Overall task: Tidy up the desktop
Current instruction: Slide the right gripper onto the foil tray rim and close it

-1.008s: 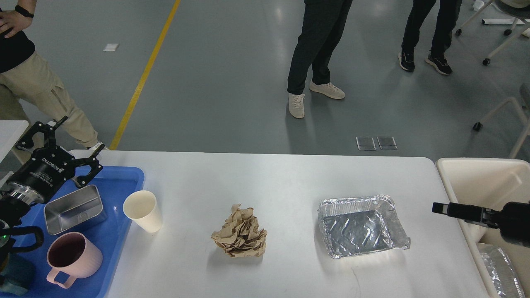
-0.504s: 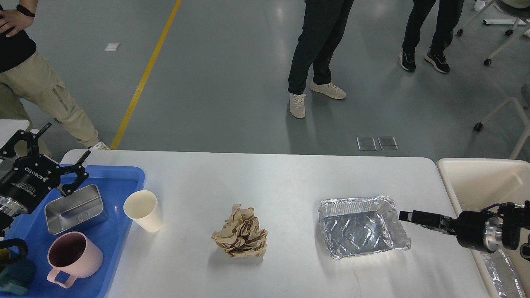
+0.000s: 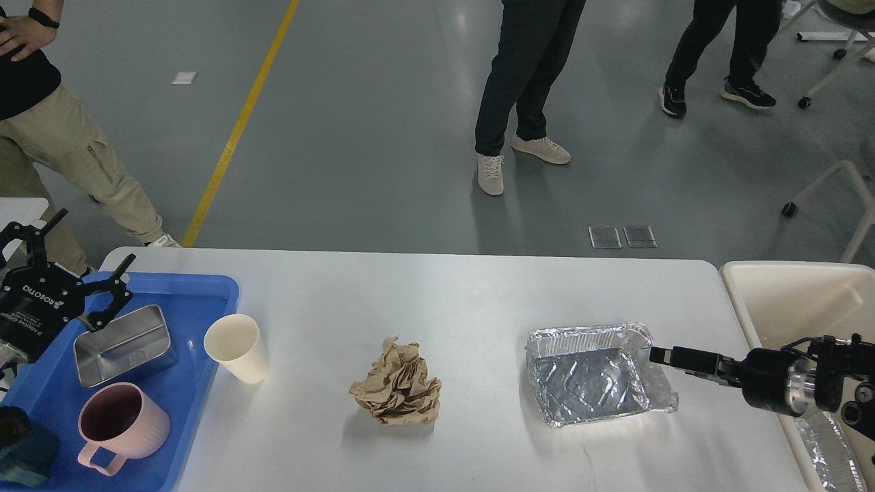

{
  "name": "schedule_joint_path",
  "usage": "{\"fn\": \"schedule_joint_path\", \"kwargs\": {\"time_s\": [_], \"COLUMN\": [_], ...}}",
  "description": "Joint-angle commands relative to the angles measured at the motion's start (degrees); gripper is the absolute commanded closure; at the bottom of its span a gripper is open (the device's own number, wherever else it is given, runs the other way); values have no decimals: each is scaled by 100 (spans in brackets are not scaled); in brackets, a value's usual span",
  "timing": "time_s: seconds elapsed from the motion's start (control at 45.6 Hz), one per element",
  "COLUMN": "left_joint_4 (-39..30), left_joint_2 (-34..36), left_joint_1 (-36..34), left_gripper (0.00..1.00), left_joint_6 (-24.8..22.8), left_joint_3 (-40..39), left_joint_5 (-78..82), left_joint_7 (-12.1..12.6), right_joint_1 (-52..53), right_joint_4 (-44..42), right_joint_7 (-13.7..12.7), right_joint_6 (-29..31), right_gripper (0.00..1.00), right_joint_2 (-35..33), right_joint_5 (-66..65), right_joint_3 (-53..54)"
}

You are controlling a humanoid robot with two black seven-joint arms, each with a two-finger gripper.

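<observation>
The white desktop (image 3: 444,294) carries a crumpled brown paper ball (image 3: 396,393) at its middle, a white paper cup (image 3: 236,348) to the left and an empty foil tray (image 3: 588,376) to the right. My right gripper (image 3: 660,355) reaches in from the right, its tip level with the foil tray's right rim. It is seen side-on, so its fingers cannot be told apart. Above the blue tray's far left corner, my left gripper (image 3: 96,236) hangs open and holds nothing.
The blue tray (image 3: 198,294) at the left holds a steel box (image 3: 123,345), a pink mug (image 3: 119,424) and a dark teal object (image 3: 24,454). A beige bin (image 3: 793,301) at the right edge holds crumpled foil (image 3: 824,444). People stand beyond the table.
My right gripper has moved left from over the bin to the foil tray's right rim. The left gripper has drawn back leftward, still open.
</observation>
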Motion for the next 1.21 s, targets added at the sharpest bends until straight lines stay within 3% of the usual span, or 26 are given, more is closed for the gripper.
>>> {"fn": "schedule_joint_path", "kwargs": {"time_s": [0.0, 0.351, 1.183], "left_joint_4": [0, 0, 0], "left_joint_2": [18, 0, 0], "left_joint_1": [36, 89, 203], "left_gripper": [3, 3, 3], "left_joint_6": [-16, -16, -42], "left_joint_3": [-12, -12, -47], "left_joint_5": [0, -9, -9], "left_joint_7": [0, 0, 18], "right_joint_1": [-2, -37, -20], "right_joint_4": [-196, -697, -917], "right_joint_7": [-3, -3, -3], "right_joint_6": [-9, -26, -70], "right_gripper": [0, 0, 0], "right_joint_2": [75, 444, 751], "right_joint_5": [15, 85, 121], "right_joint_3": [3, -6, 3]}}
